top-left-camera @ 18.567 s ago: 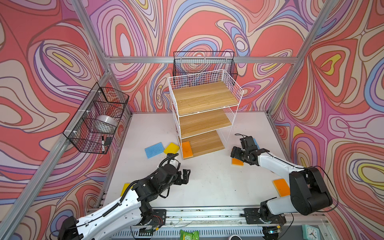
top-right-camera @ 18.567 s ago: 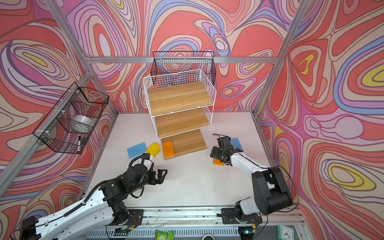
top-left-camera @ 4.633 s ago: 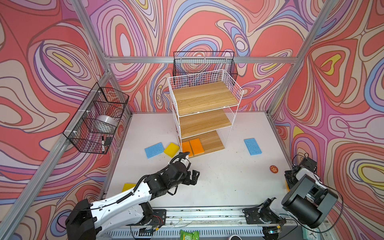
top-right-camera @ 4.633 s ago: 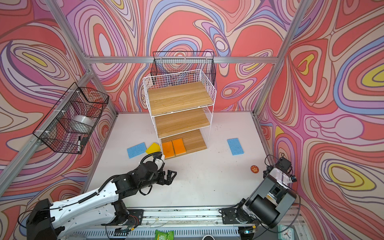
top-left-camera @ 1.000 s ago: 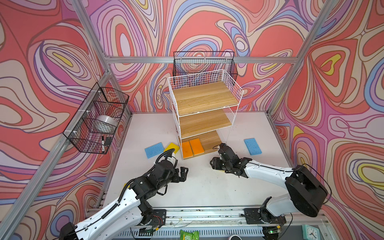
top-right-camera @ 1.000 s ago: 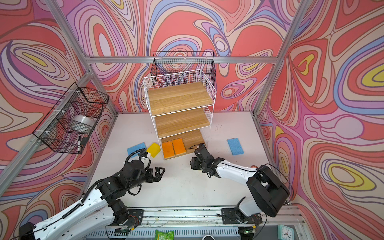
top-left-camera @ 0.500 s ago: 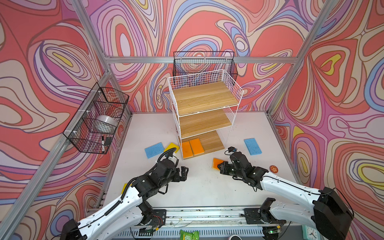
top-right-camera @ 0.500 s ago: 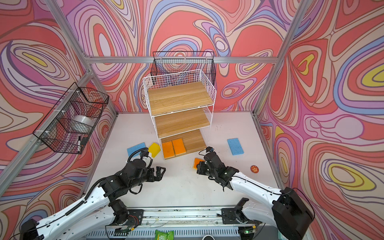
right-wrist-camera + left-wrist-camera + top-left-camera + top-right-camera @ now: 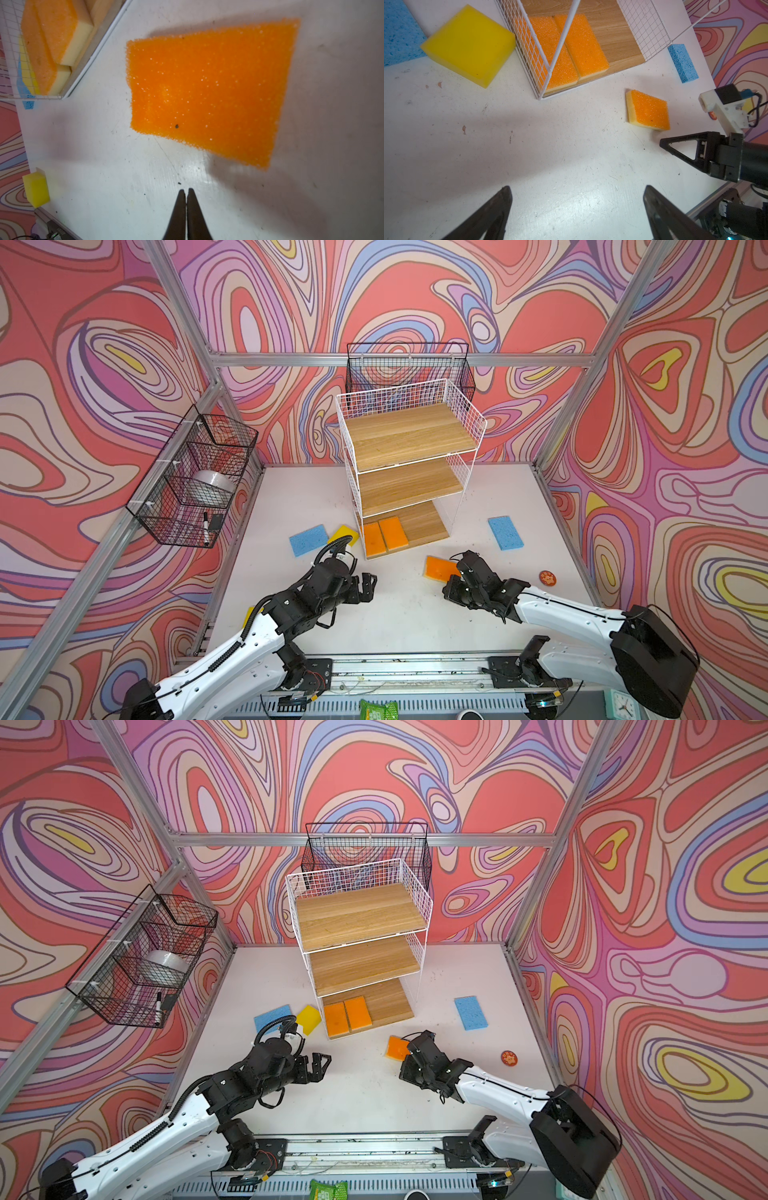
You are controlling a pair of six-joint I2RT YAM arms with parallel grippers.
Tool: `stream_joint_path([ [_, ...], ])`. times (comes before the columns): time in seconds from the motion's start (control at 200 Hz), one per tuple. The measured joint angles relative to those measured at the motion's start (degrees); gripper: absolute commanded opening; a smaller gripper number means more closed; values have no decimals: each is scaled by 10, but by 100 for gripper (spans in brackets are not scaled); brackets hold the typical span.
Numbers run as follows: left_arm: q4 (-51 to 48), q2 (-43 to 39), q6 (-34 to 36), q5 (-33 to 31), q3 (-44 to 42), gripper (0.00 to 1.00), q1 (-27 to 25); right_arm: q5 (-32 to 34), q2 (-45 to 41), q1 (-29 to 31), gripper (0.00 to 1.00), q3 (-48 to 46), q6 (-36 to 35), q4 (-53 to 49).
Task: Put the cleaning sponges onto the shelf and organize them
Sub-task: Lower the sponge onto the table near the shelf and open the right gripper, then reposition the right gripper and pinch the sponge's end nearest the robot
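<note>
**A:** How does the left arm [image 9: 249,639] stand?

**B:** It reaches from its base at the lower left in both top views, up toward the middle, with the elbow bent. The left gripper [image 9: 368,587] points to the middle, and in the left wrist view its jaws stand wide apart.

**A:** And the right arm [image 9: 561,614]?

**B:** It stretches low from its base at the lower right, also toward the middle. The right gripper [image 9: 186,190] is closed, and its jaws press together along their length.

**A:** Do the two grippers touch?

**B:** No. They are apart, with their tips turned roughly toward one another.
</note>
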Motion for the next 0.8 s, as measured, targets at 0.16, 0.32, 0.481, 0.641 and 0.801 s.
stream_joint_path([
  [0.16, 0, 0, 0, 0, 0, 100, 0, 25, 14, -10, 0, 3, 10, -27],
  [0.32, 0, 0, 0, 1, 0, 100, 0, 56, 15, -23, 0, 10, 21, -40],
  [0.481, 0, -2, 0, 2, 0, 100, 0, 63, 33, -58, 0, 17, 20, -36],
  [0.641, -1, -10, 0, 2, 0, 100, 0, 54, 49, -92, 0, 20, 13, -19],
  [0.801, -5, -16, 0, 2, 0, 100, 0, 41, 67, -130, 0, 26, -3, 2],
])
